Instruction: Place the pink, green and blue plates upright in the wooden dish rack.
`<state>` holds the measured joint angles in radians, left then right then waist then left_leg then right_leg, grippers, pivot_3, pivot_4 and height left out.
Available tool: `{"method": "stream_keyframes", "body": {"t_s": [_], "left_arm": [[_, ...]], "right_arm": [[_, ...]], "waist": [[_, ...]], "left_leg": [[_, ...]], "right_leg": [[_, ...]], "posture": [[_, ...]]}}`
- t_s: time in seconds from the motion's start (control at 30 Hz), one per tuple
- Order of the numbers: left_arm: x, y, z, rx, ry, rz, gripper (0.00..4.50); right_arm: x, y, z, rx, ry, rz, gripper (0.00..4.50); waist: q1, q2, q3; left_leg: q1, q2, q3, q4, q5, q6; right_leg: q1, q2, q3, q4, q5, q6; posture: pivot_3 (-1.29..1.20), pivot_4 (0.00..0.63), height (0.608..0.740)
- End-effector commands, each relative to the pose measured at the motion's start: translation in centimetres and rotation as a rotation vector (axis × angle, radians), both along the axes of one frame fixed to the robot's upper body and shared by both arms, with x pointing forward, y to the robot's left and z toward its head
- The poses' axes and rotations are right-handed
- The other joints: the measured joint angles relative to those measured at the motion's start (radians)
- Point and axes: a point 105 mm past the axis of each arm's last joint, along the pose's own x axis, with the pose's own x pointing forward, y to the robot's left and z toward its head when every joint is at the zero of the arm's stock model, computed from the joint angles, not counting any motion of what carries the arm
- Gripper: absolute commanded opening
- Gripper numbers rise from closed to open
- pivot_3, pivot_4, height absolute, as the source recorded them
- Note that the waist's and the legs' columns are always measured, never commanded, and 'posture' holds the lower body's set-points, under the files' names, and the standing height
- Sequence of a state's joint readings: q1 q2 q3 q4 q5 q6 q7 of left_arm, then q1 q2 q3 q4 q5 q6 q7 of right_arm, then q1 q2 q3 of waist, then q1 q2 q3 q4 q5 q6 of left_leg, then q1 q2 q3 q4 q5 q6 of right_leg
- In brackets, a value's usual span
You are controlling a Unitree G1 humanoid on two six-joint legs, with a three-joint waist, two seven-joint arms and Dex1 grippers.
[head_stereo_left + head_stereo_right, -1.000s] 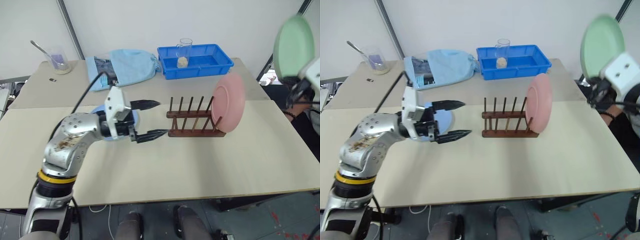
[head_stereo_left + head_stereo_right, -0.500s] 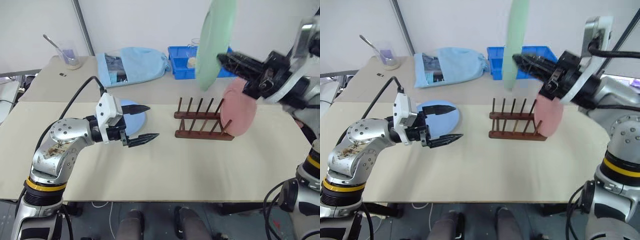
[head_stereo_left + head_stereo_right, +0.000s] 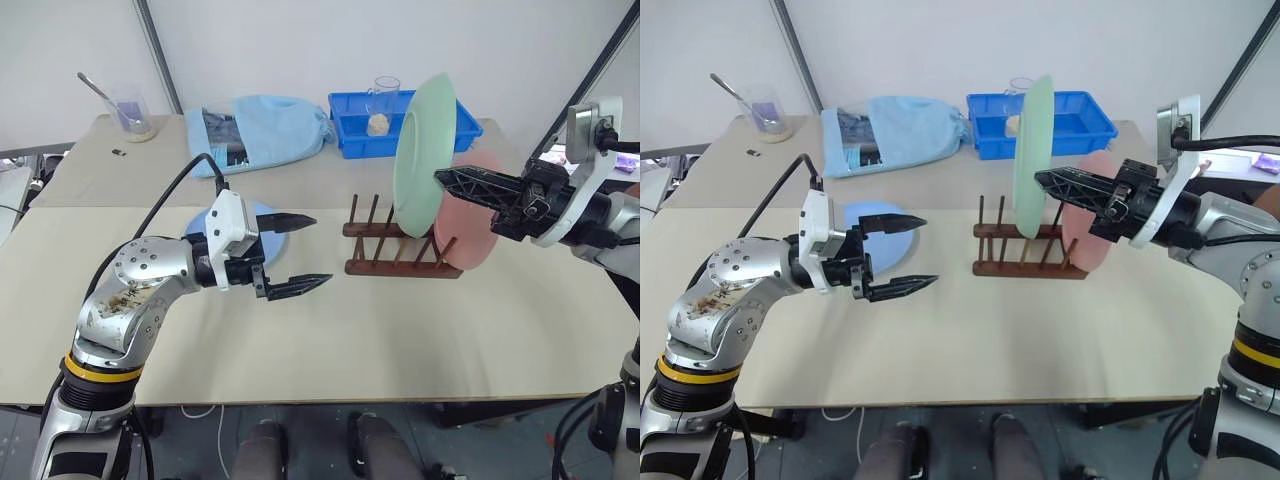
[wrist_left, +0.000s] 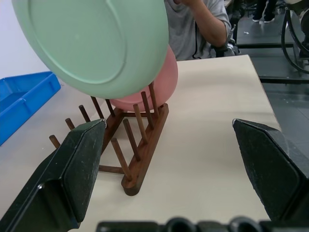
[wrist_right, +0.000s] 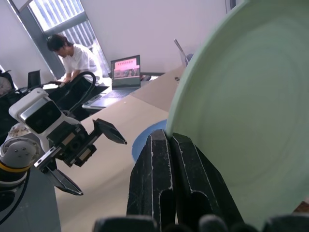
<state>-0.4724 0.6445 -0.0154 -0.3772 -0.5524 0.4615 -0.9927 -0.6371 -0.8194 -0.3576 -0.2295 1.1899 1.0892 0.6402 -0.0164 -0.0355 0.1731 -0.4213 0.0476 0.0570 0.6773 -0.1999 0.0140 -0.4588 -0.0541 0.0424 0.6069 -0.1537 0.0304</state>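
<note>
Green plate [image 3: 424, 140], clamped in our right gripper [image 3: 445, 180], hangs above the wooden dish rack [image 3: 400, 250]; we should lower it beside the pink plate [image 3: 472, 235]; left gripper [image 3: 300, 250] gapes.

Clutter at the back of my pale beige desk [image 3: 400, 340]

I see a deep rectangular bright blue plastic tray [image 3: 440, 132] at the far edge, with a clear glass cup [image 3: 382, 104] standing in it holding something pale. Just beside it lies a light blue cloth bag [image 3: 265, 130], open toward the far left corner, where a clear beaker with a metal spoon [image 3: 130, 108] stands. A seated person in a grey top [image 4: 195, 26] shows past the desk.
</note>
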Motion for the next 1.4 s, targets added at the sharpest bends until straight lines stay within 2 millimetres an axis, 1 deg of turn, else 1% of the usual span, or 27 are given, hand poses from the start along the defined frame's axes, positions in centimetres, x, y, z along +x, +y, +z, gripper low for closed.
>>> {"method": "stream_keyframes", "body": {"t_s": [0.03, 0.23, 0.4, 0.53, 0.7, 0.83, 1.07, 1.27, 1.4], "left_arm": [[-0.5, -0.5, 1.0, -0.009, -0.050, -0.027, 4.50], [-0.2, -0.7, 1.7, -0.039, -0.076, -0.010, 4.50], [-0.3, -0.7, 1.6, -0.037, -0.073, -0.014, 4.50], [-0.3, -0.7, 1.5, -0.037, -0.072, -0.014, 4.50], [-0.3, -0.8, 1.5, -0.037, -0.076, -0.015, 4.50], [-0.2, -0.8, 1.5, -0.038, -0.078, -0.015, 4.50], [-0.3, -0.9, 1.4, -0.038, -0.081, -0.010, 4.50], [-0.2, -0.8, 1.3, -0.039, -0.080, -0.005, 4.50], [0.0, -0.7, 1.2, -0.039, -0.075, 0.006, 4.50]], "right_arm": [[0.0, -0.6, 0.1, -0.021, -0.009, -0.003, 0.01], [0.6, -1.0, -0.4, -0.064, 0.003, -0.003, 0.01], [0.9, -1.6, -0.3, -0.070, 0.009, -0.011, 0.01], [1.2, -1.7, -0.8, -0.069, 0.035, -0.009, 0.01], [2.2, -1.9, -0.8, -0.056, 0.051, -0.028, 0.01], [3.5, -2.3, -1.1, -0.074, 0.084, -0.073, 0.01], [4.4, -2.9, -1.3, -0.087, 0.112, -0.121, 0.01], [5.2, -3.5, -1.1, -0.126, 0.058, -0.190, 2.08], [5.4, -4.0, -0.3, -0.167, -0.020, -0.229, 3.46]], "waist": [[0.001, 0.000, 0.000], [0.002, 0.000, 0.000], [-0.001, 0.000, 0.000], [0.000, 0.000, 0.000], [0.000, 0.000, 0.000], [0.001, 0.000, 0.000], [0.002, 0.000, 0.000], [0.003, 0.000, 0.000], [0.001, 0.000, 0.000]], "left_leg": [[0.000, 0.000, 0.000, 0.000, 0.000, 0.000], [0.000, 0.000, 0.000, 0.000, 0.000, 0.000], [0.000, 0.000, 0.000, 0.000, 0.000, 0.000], [0.000, 0.000, 0.000, 0.000, 0.000, 0.000], [0.000, 0.000, 0.000, 0.000, 0.000, 0.000], [0.000, 0.000, 0.000, 0.000, 0.000, 0.000], [-0.001, 0.000, 0.000, 0.000, 0.000, 0.000], [-0.002, 0.000, 0.000, 0.000, 0.000, 0.000], [-0.002, 0.000, 0.000, 0.000, 0.000, 0.000]], "right_leg": [[0.000, 0.000, 0.000, 0.000, 0.000, 0.000], [0.000, 0.000, 0.000, -0.001, 0.000, 0.000], [0.000, 0.000, 0.000, -0.001, 0.000, 0.000], [0.000, 0.000, 0.000, -0.001, 0.000, 0.000], [0.000, 0.000, 0.000, -0.001, 0.000, 0.000], [0.000, 0.000, 0.000, -0.001, 0.000, 0.000], [-0.001, 0.000, 0.000, -0.002, 0.000, 0.000], [0.000, 0.000, 0.000, -0.002, 0.000, 0.000], [-0.001, 0.000, 0.000, -0.002, 0.000, 0.000]], "posture": [[0.00, 0.150, 0.720], [0.00, 0.150, 0.720], [0.00, 0.150, 0.720], [0.00, 0.150, 0.720], [0.00, 0.150, 0.720], [0.00, 0.150, 0.720], [0.00, 0.150, 0.720], [0.00, 0.150, 0.720], [0.00, 0.150, 0.720]]}}
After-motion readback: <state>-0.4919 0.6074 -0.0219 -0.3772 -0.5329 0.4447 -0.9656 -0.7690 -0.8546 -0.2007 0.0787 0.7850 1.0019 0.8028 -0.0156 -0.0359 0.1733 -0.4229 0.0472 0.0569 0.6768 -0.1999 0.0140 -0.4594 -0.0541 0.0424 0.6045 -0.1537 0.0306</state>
